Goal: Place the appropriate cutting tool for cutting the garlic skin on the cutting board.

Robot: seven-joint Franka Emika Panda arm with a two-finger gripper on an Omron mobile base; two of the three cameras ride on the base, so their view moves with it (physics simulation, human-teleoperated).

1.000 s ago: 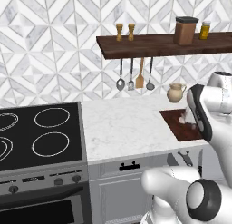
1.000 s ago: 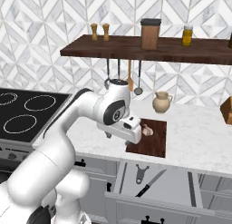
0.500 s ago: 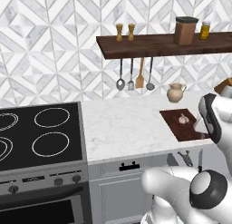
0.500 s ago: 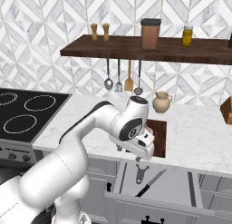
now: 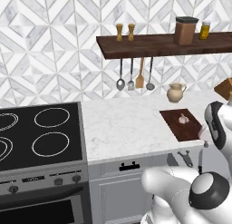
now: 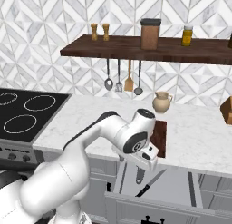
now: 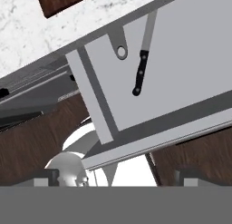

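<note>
White and dark-jointed, the robot arm bends down over the front edge of the marble surface, and its hand hangs just above an open drawer below that edge. How far apart the fingers stand cannot be told from these pictures; nothing appears to be held.

Directly under the hand, inside the pale grey drawer, lies a knife with a black riveted handle and a slim grey blade. In the hand view the knife runs nearly straight up and down, handle toward the hand and blade pointing away toward the surface. Just beside it lies a grey metal tool with a round hole, possibly a peeler or opener. The knife is judged the right tool for the garlic skin, so the coming reach goes downward and slightly forward to its handle.

Above and behind the drawer, on the surface, sits the dark reddish-brown cutting board. The garlic rests on the board's far half. A beige jug stands behind the board, near the wall.
</note>
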